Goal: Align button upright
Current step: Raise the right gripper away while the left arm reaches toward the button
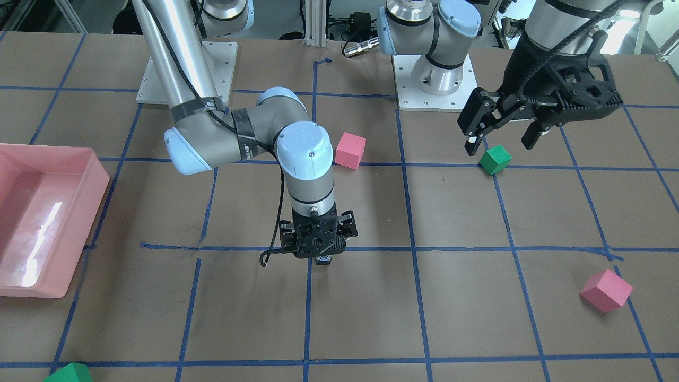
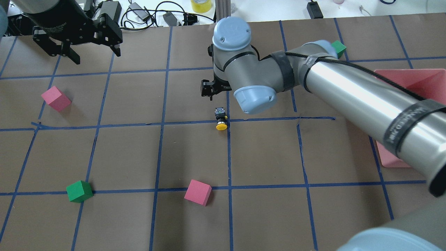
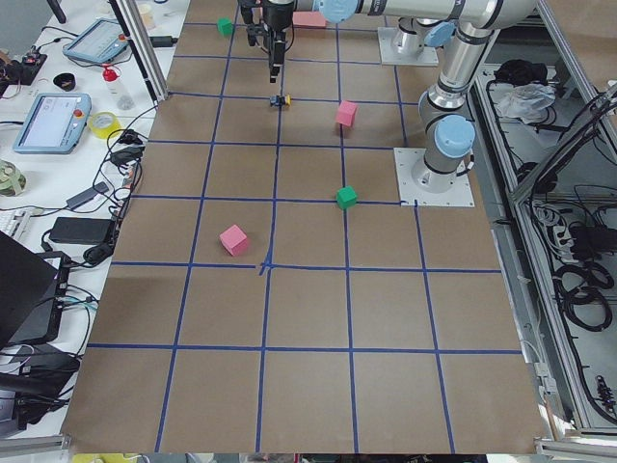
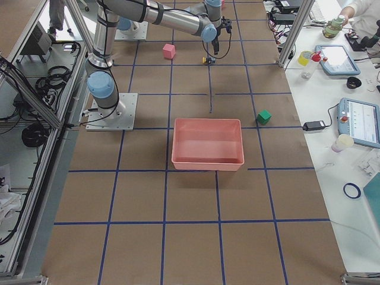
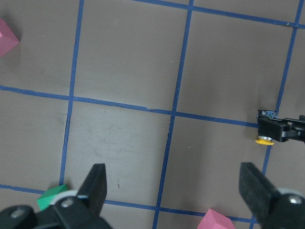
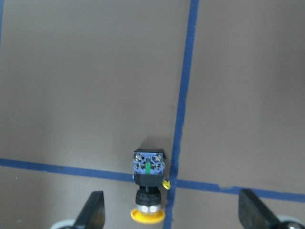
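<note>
Across the brown paper tabletop (image 2: 139,157) with its blue tape grid, the robot's right arm reaches out and its right gripper (image 6: 172,214) hangs over a tape crossing, jaws spread wide and holding nothing. Off to the side, the left gripper (image 1: 501,140) hovers near a green foam cube (image 1: 495,159), jaws also released and empty. And there's the small yellow-capped push-button with black body and bluish base (image 2: 221,120), lying on its side at that crossing, ungrasped. By the look of it, grasping and standing it upright are both yet to come.
</note>
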You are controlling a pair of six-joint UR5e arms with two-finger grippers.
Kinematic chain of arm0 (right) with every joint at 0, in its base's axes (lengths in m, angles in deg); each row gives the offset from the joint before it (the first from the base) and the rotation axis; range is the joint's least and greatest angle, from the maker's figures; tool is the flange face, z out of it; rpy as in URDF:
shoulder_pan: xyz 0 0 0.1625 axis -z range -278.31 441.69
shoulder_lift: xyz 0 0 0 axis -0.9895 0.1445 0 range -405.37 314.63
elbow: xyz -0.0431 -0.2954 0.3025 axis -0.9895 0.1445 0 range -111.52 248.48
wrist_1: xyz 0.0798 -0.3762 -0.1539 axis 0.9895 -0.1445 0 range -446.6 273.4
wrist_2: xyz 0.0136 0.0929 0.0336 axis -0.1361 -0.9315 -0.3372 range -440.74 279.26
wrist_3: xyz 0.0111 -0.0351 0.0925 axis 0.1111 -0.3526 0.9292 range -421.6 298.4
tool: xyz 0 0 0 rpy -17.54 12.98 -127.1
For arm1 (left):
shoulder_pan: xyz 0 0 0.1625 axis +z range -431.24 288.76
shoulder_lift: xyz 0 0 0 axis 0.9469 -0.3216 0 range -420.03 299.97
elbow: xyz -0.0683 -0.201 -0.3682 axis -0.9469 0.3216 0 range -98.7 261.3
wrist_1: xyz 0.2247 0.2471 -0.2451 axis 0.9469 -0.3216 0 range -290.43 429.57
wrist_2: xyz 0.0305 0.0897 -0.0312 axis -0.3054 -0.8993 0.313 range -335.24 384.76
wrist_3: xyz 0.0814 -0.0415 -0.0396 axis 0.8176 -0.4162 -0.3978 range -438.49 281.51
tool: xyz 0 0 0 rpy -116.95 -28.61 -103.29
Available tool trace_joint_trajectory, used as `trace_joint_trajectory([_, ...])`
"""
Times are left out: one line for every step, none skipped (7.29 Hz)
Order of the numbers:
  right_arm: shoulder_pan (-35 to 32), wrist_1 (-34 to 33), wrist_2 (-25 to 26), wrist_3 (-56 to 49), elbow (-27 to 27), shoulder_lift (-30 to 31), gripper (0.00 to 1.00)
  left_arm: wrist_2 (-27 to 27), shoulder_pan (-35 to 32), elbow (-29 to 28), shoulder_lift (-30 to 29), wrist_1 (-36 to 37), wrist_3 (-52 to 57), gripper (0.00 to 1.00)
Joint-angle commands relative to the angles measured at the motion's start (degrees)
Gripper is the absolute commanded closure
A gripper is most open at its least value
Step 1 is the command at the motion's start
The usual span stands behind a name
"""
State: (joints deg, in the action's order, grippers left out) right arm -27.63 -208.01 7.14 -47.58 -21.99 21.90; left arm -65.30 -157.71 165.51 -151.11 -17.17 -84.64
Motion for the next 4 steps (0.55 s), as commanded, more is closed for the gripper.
trace_joint_trajectory([7.9, 19.8, -0.7, -3.9, 1.8, 11.3, 0.0, 0.1, -0.1, 0.2, 0.0, 0.0, -1.0, 0.0])
trace_joint_trajectory([10.8, 24.8, -0.5, -6.5, 2.7, 14.8, 0.0, 0.1, -0.5, 0.2, 0.5, 0.1, -1.2, 0.0])
trace_joint_trajectory([11.9, 28.9, 0.1, -8.2, 3.6, 17.9, 0.0, 0.1, -0.6, 0.2, 1.2, 0.3, -2.5, 0.0])
trace_joint_trajectory([12.2, 32.8, 2.0, -8.6, 3.8, 21.6, 0.0, 0.1, -0.8, 0.4, 1.6, 1.0, -7.5, 0.0])
